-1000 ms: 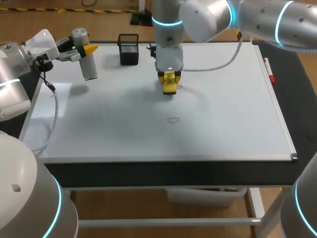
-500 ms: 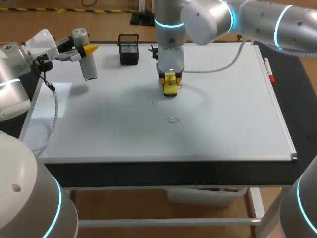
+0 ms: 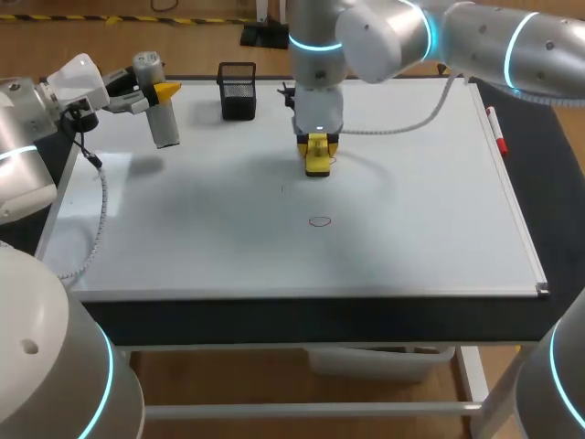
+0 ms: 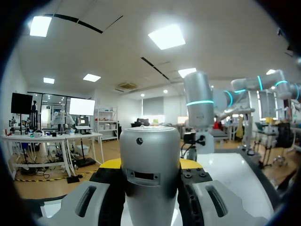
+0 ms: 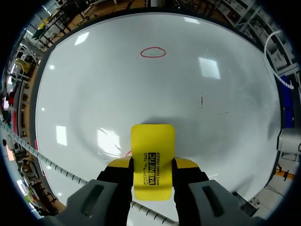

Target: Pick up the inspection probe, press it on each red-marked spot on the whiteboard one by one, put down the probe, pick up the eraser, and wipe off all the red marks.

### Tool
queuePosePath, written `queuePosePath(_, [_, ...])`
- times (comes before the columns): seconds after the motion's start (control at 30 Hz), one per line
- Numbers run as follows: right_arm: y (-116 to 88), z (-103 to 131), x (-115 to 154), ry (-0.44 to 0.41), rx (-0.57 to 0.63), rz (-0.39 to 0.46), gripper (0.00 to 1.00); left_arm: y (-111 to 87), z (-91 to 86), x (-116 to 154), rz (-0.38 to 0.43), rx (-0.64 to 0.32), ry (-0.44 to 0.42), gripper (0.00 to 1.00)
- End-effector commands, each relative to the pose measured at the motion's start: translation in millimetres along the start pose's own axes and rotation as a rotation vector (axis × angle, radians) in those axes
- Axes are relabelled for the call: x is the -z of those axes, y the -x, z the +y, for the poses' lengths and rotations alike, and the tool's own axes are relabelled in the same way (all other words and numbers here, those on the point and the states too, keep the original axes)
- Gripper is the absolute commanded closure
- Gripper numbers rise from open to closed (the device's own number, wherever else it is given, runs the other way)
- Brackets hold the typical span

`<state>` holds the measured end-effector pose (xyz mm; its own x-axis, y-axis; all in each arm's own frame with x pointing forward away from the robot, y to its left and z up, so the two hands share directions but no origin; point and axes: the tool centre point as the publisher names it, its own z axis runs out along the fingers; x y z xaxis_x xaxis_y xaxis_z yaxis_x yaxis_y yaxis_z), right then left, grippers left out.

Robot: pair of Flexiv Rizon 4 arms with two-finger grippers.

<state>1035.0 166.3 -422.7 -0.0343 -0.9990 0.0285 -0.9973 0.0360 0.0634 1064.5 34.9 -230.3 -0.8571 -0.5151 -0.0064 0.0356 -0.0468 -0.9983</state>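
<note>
Right pincer [image 5: 151, 165], gripping the yellow eraser [image 5: 152, 148], should press flat, sweeping through the red circle [image 5: 153, 52]; left pincer [image 3: 155, 91] holds the inspection probe [image 4: 150, 150].

Lit brightly and evenly from overhead. Cast only soft, diffuse shadows [image 3: 137, 166] on the whiteboard [image 3: 411, 229]: one under the right hand [image 3: 317, 146] and eraser [image 3: 317, 166], another beneath the probe [image 3: 164, 126] in the left hand [image 3: 152, 91]. Mirrored rectangular glare patches [image 5: 209, 67] across the glossy whiteboard in the right wrist view, brightest just beside the eraser. Bowed the whiteboard's straight edges toward that view's rim.
</note>
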Motion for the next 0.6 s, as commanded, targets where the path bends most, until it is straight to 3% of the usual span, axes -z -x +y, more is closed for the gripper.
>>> queuePosePath(0.03, [-5,-2,-2,0.004,-0.004,0.005,1.00,-0.8,-0.8,-1,-0.004,-0.002,-0.001,1.00])
queuePosePath(0.6, [-44,1,-4,0.002,-0.093,0.013,1.00,-0.8,-0.8,-1,-0.004,-0.002,-0.001,1.00])
